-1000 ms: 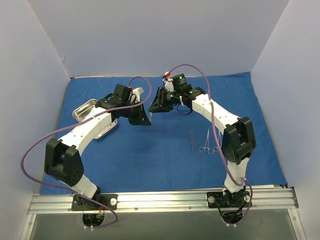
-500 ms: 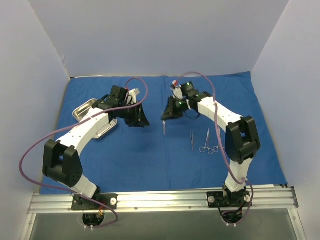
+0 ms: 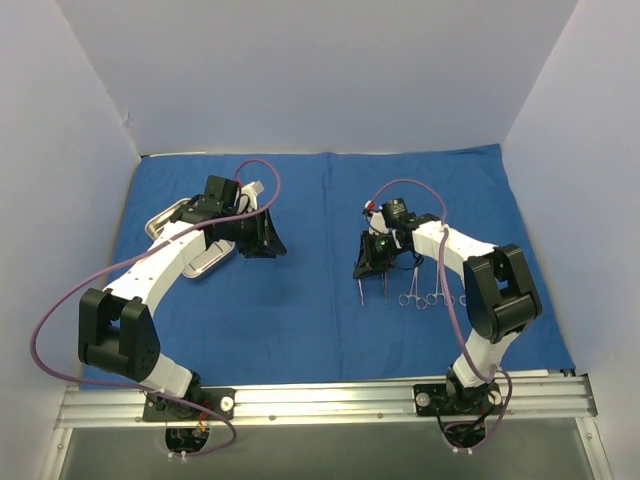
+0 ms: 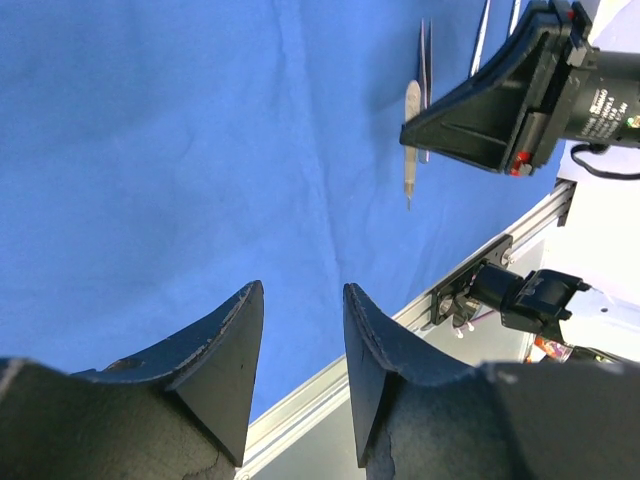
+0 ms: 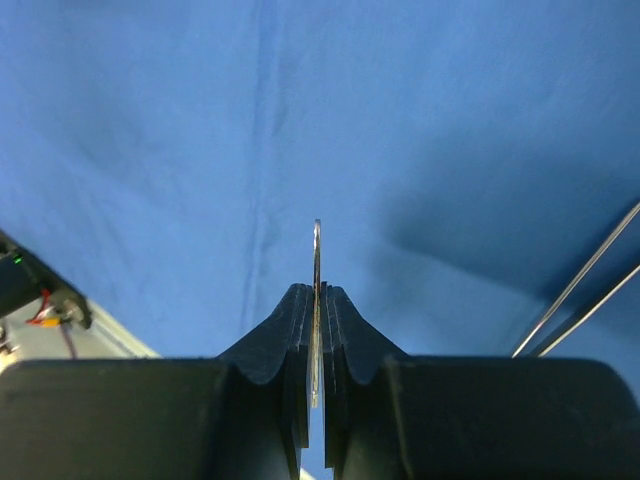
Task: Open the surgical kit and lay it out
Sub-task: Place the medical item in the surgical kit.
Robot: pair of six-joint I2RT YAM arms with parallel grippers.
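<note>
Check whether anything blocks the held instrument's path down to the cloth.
Nothing visible does. The right gripper clamps a thin steel instrument over bare blue cloth; the laid-out instruments lie apart, to its right.

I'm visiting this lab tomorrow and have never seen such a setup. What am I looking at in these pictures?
Two robot arms are bolted side by side on a rail. The wide picture comes from a camera above and behind them; the other two come from a camera on each wrist, looking past that arm's own fingers. A blue cloth is spread before them. On it lie a steel tray, partly under the left arm, and a few thin steel instruments. The left gripper is open and empty. The right gripper is shut on a slim steel tool.
</note>
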